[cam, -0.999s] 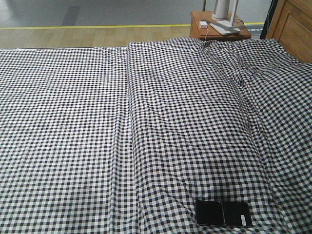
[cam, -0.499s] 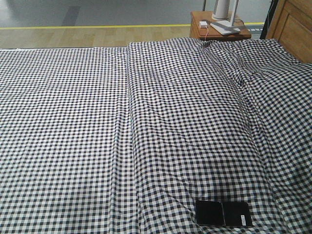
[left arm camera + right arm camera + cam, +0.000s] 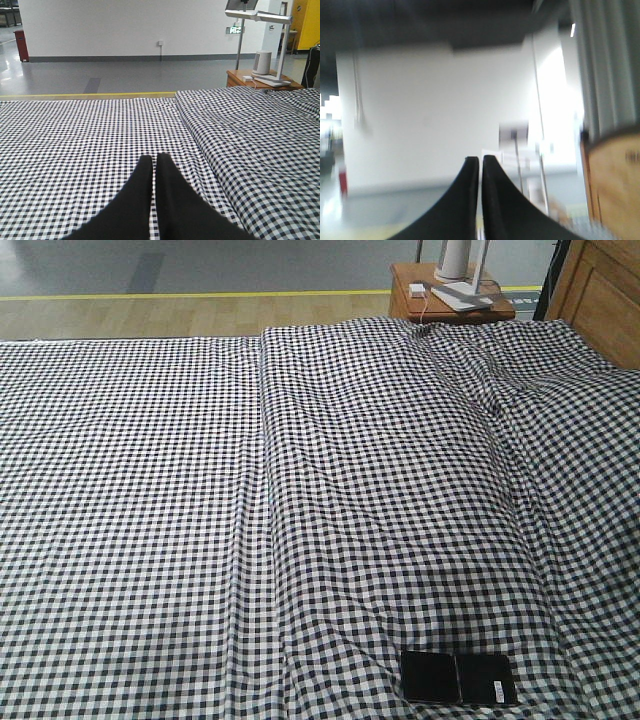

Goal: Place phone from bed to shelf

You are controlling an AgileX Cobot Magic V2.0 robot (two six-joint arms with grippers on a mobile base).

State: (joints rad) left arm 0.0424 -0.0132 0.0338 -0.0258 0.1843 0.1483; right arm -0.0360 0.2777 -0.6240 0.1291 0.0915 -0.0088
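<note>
The phone (image 3: pixel 459 678), a thin black glossy slab with a crease across its middle, lies flat on the bed (image 3: pixel 150 490) near the front right edge of the front view. Neither gripper shows in that view. In the left wrist view my left gripper (image 3: pixel 154 156) is shut with nothing in it, low over the checked sheet of the bed (image 3: pixel 75 135); the phone is out of that view. My right gripper (image 3: pixel 480 157) is shut and empty, pointing at a blurred room wall. A pale wooden unit (image 3: pixel 600 295) stands at the far right; I cannot tell whether it is the shelf.
A reddish-brown nightstand (image 3: pixel 440 300) stands behind the bed's far right corner with a white lamp base and a small white box on it. A long fold (image 3: pixel 268 520) runs down the sheet. Grey floor with a yellow line (image 3: pixel 85 94) lies beyond the bed.
</note>
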